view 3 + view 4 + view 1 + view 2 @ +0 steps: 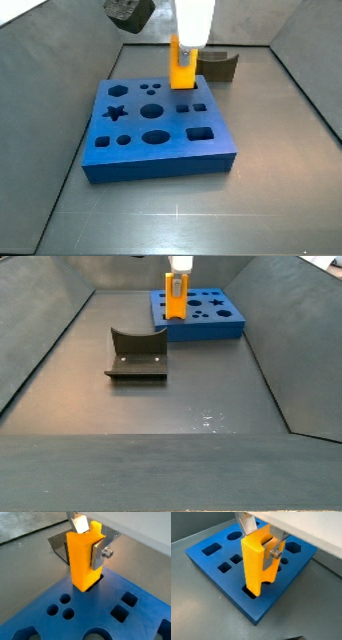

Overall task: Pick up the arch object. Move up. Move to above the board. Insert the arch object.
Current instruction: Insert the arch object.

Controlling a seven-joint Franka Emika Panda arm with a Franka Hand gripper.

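Note:
The arch object [83,559] is a bright orange-yellow upright block, and my gripper [87,547] is shut on its upper part. A silver finger plate [272,555] presses one of its sides; the opposite finger is mostly hidden behind it. The arch object [256,564] stands upright over the blue board [218,562], with its lower end just over a slot near the board's edge. All of its length is above the board's top. In both side views the arch object [182,62] [175,304] rises at a corner of the board [134,150] [221,321], under the gripper [185,45] [177,276].
The dark fixture [136,354] stands on the floor apart from the board, also seen just behind the board [218,66] and behind the held piece [59,544]. Grey sloping walls enclose the floor. The board's other holes (star, circles, oval, squares) are open.

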